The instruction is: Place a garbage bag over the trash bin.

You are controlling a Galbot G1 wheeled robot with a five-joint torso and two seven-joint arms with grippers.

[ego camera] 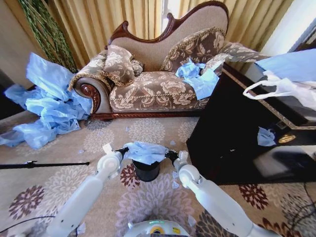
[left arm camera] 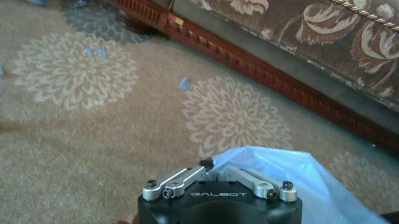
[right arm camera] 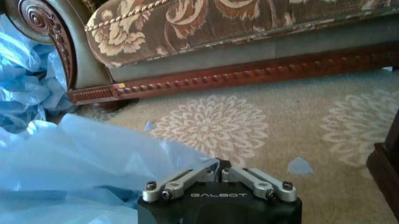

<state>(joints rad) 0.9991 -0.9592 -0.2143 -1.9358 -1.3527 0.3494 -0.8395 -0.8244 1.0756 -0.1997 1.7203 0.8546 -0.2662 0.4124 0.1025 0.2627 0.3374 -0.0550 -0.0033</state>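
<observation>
The light blue garbage bag (ego camera: 145, 150) is stretched between my two grippers and drapes over the top of the small black trash bin (ego camera: 146, 171), which stands on the flowered rug just in front of me. My left gripper (ego camera: 121, 151) is shut on the bag's left edge. My right gripper (ego camera: 171, 155) is shut on its right edge. In the left wrist view the left gripper (left arm camera: 210, 164) pinches the bag (left arm camera: 283, 175). In the right wrist view the right gripper (right arm camera: 222, 164) pinches the bag (right arm camera: 81, 158). The far part of the bin's rim is hidden under the plastic.
A patterned sofa (ego camera: 158, 89) stands behind the bin, with blue bags (ego camera: 198, 75) on its seat. A big heap of blue bags (ego camera: 49, 108) lies at the left. A dark cabinet (ego camera: 232, 128) at the right carries a white handled bag (ego camera: 276, 88). A black rod (ego camera: 44, 164) lies on the rug.
</observation>
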